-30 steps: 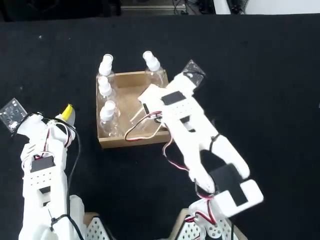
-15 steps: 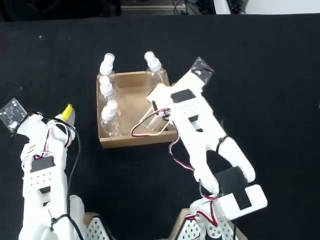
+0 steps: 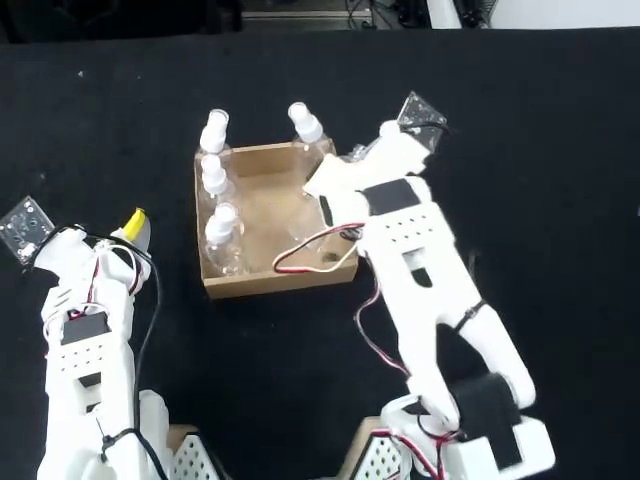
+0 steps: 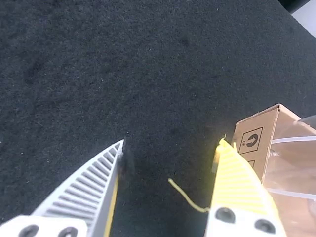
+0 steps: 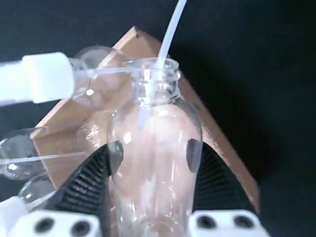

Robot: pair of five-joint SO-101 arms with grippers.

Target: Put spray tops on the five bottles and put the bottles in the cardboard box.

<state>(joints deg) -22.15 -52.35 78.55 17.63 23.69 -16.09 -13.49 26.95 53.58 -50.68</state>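
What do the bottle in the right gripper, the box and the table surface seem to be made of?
Bottle: probably clear glossy plastic, though glass is possible; it is see-through with bright highlights.
Cardboard box: matte brown cardboard with a raw cut rim.
Table surface: apparently black cloth or felt; it looks dull and finely fibrous.

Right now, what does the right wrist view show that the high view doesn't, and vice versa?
Right wrist view gives: the right gripper shut on a clear bottle with no spray top, and a thin dip tube running down into its open neck.
High view gives: the layout, with four capped bottles standing in the cardboard box, three along one wall, and the left arm off to the side, apart from the box.
Both: the cardboard box, capped bottles and the black table.
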